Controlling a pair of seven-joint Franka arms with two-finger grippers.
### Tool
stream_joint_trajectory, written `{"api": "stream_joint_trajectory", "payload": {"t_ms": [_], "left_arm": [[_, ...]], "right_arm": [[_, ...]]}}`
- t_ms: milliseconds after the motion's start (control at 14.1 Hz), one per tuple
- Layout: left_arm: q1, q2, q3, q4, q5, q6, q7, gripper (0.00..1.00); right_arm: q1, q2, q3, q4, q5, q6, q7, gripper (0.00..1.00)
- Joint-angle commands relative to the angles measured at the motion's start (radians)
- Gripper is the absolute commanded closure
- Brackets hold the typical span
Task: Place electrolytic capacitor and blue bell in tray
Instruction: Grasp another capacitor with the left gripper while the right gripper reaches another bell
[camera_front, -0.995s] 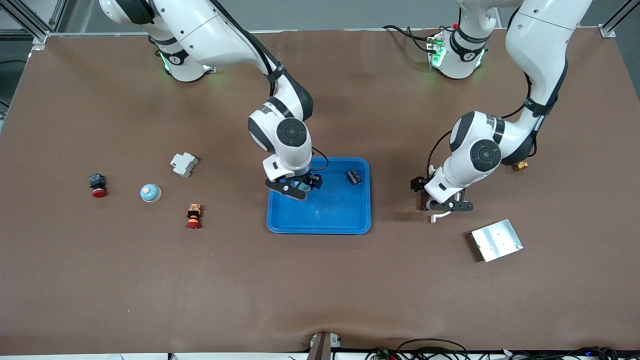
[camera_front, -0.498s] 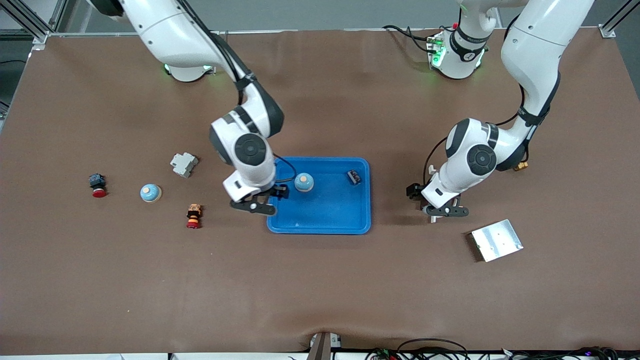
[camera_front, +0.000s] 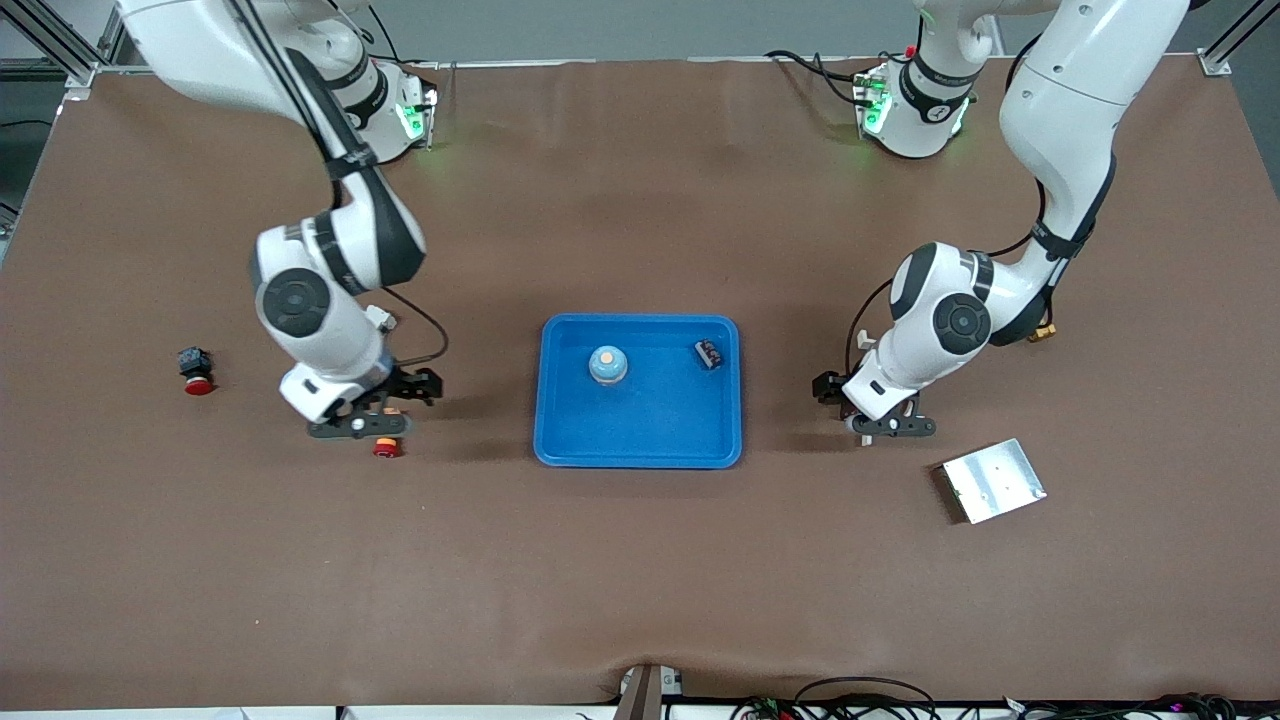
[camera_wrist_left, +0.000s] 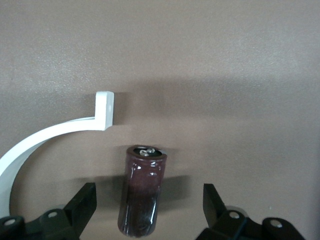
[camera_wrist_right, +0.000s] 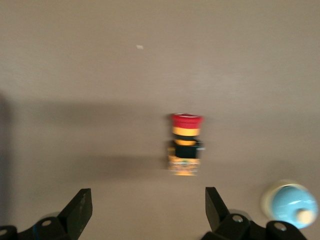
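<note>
The blue tray (camera_front: 640, 445) lies mid-table with a blue bell (camera_front: 608, 365) standing in it. The electrolytic capacitor (camera_wrist_left: 142, 195), a dark maroon cylinder, lies on the mat toward the left arm's end of the table. My left gripper (camera_wrist_left: 148, 205) (camera_front: 888, 427) is low over it, open, with a finger on each side and gaps to both. My right gripper (camera_wrist_right: 147, 207) (camera_front: 360, 428) hangs open and empty over the mat by a red-and-yellow push button (camera_wrist_right: 186, 145). Another blue bell (camera_wrist_right: 290, 205) sits beside that gripper, hidden under the arm in the front view.
A small black part (camera_front: 709, 353) lies in the tray's corner. A white curved hook (camera_wrist_left: 60, 132) lies next to the capacitor. A silver plate (camera_front: 993, 480) lies nearer the front camera than the left gripper. A black-and-red button (camera_front: 195, 370) sits toward the right arm's end.
My right arm left the blue bell in the tray and swung toward its own end, now over the push button. My left gripper sank a little around the capacitor.
</note>
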Motion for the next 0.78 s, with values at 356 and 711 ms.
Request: {"api": "stream_joint_trajectory", "payload": {"t_ms": [356, 711], "left_arm": [[0.000, 0.011, 0.000, 0.021, 0.018, 0.008, -0.004, 0.88], [0.003, 0.005, 0.001, 0.023, 0.018, 0.007, -0.025, 0.99]], "right_arm": [[-0.225, -0.089, 0.026, -0.265, -0.014, 0.267, -0.308, 0.00], [-0.321, -0.057, 0.027, -0.271, -0.011, 0.278, -0.458, 0.00]]}}
